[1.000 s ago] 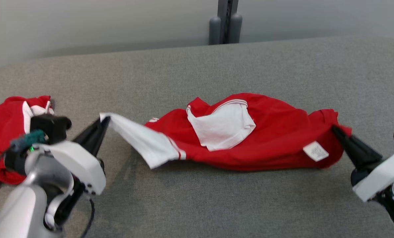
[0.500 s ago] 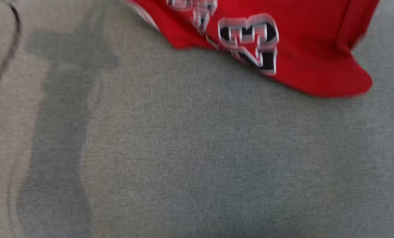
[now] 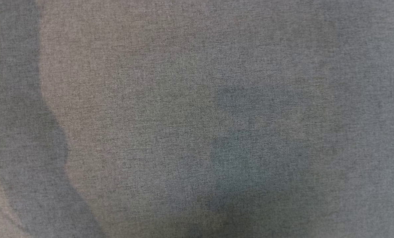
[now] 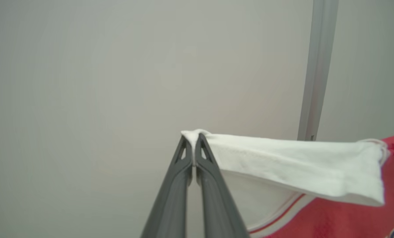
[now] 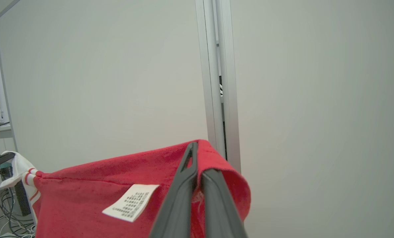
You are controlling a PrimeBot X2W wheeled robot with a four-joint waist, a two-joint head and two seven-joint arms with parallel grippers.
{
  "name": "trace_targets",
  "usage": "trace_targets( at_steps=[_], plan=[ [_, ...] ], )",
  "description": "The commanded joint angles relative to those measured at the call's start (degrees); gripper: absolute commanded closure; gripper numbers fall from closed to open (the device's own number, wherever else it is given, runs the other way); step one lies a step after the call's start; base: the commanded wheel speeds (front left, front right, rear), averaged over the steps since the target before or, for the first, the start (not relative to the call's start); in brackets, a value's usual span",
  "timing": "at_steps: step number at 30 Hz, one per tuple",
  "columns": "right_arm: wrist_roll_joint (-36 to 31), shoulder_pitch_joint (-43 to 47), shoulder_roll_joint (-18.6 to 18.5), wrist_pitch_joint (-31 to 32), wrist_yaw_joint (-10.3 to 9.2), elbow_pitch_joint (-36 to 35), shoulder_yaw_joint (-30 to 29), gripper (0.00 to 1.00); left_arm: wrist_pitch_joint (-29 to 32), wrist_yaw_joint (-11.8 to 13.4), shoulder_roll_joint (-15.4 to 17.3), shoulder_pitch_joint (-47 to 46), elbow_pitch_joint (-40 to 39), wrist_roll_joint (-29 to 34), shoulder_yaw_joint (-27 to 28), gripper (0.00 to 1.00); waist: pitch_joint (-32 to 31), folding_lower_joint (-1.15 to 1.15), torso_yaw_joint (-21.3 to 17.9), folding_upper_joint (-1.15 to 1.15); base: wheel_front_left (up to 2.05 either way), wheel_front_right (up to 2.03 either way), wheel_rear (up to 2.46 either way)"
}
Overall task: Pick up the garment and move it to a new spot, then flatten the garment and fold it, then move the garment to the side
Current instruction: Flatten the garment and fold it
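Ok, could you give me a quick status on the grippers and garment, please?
Left gripper shut on white sleeve. Right gripper shut on red edge. Garment held up between them. Nothing seen in the way.

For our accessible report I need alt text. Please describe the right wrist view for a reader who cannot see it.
The right claw is shut on the upper edge of a red garment, which hangs in the air before a pale wall. A white care label shows on the cloth, and a metal post stands behind.
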Motion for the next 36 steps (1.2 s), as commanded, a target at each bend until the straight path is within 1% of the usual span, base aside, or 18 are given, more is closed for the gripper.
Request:
trace_targets(
  at_steps=[1,4,7,13,16,19,23,26,28,32,35,36],
  plan=[
    [-1.1,-1.9,0.1,-1.3,0.00,1.5,-0.7,1.00,-2.2,0.0,0.2,-2.3,1.4,0.4,0.2,1.00,0.3,0.00,0.3,0.00,0.00,0.00,0.00],
    [-2.6,-4.9,1.3,-2.3,0.01,4.2,-2.8,1.00,-5.5,0.0,-0.3,-4.9,4.7,0.0,0.0,1.00,0.4,0.00,0.6,0.00,0.00,0.00,0.00],
    [-3.6,-4.8,2.3,-2.5,0.00,4.6,-3.7,1.00,-6.1,0.0,-0.8,-6.0,8.1,-0.5,-1.0,1.00,0.2,0.00,1.0,0.00,0.00,0.00,0.00],
    [-5.1,0.5,1.5,-2.5,0.00,5.3,-2.8,1.00,-5.0,0.0,-0.7,-2.7,13.9,-2.1,-3.4,1.00,-1.6,0.00,1.2,0.00,0.00,0.00,0.00],
    [-4.1,4.5,0.8,-2.5,0.00,5.7,-1.1,1.00,-4.0,0.0,-0.1,0.4,15.9,-4.0,-4.4,1.00,-3.7,0.00,1.1,0.00,0.00,0.00,0.00],
    [-2.5,9.7,0.0,-2.4,-0.01,5.5,1.5,1.00,-2.2,0.0,0.6,5.3,16.4,-6.6,-6.5,1.00,-7.1,0.00,0.9,0.00,0.00,0.00,0.00],
    [0.9,17.4,-1.1,-2.3,-0.01,4.7,6.6,1.00,1.0,0.0,2.6,13.4,13.9,-11.4,-10.7,1.00,-12.8,0.00,0.4,0.00,0.00,0.00,0.00],
    [4.1,22.7,-2.8,-1.9,-0.01,3.6,10.3,1.00,4.1,0.0,5.0,20.3,10.0,-14.0,-15.4,1.00,-17.7,0.00,0.2,0.00,0.00,0.00,0.00],
    [6.6,26.7,-4.1,-0.2,-0.01,2.4,13.4,1.00,6.8,0.0,7.1,25.7,6.9,-15.7,-18.9,1.00,-21.2,0.00,0.1,0.00,0.00,0.00,0.00],
    [11.8,34.1,-7.1,4.7,-0.01,-0.6,19.3,1.00,14.6,0.0,11.2,35.7,0.3,-20.8,-24.1,1.00,-27.5,0.00,0.0,0.00,0.00,0.00,0.00],
    [15.4,39.5,-9.1,7.5,-0.01,-3.1,22.9,1.00,19.4,0.0,14.5,43.3,-5.0,-24.6,-26.2,1.00,-31.3,0.00,-0.3,0.00,0.00,0.00,0.00],
    [15.4,39.5,-9.1,7.5,-0.01,-3.1,22.9,1.00,19.4,0.0,14.5,43.3,-5.0,-24.6,-26.2,1.00,-31.3,0.00,-0.3,0.00,0.00,0.00,0.00]
  ],
)
